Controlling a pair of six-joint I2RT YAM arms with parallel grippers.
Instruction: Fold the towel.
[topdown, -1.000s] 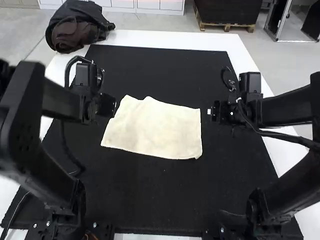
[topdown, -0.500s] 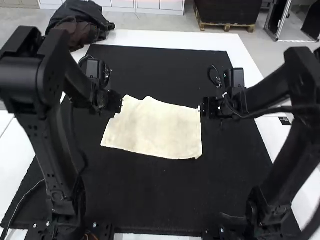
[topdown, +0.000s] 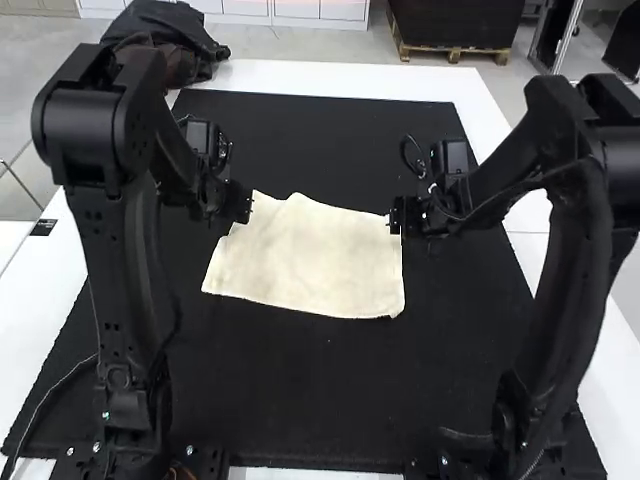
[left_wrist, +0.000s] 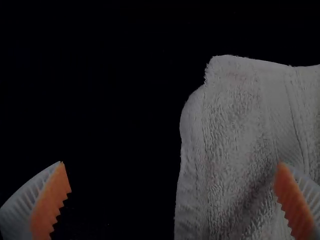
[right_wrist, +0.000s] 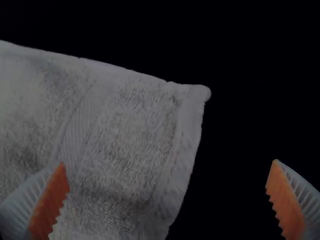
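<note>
2 far corners of your towel (topdown: 310, 262) look next to be grasped. It lies flat between the arms on the black mat (topdown: 330, 405), its far edge uneven; you can't be sure whether it is already doubled. Your left gripper (topdown: 248, 204) is by the far left corner, your right gripper (topdown: 393, 216) by the far right, both with fingers apart, clamping nothing. You likely have the grasp, fold and smoothing left.
</note>
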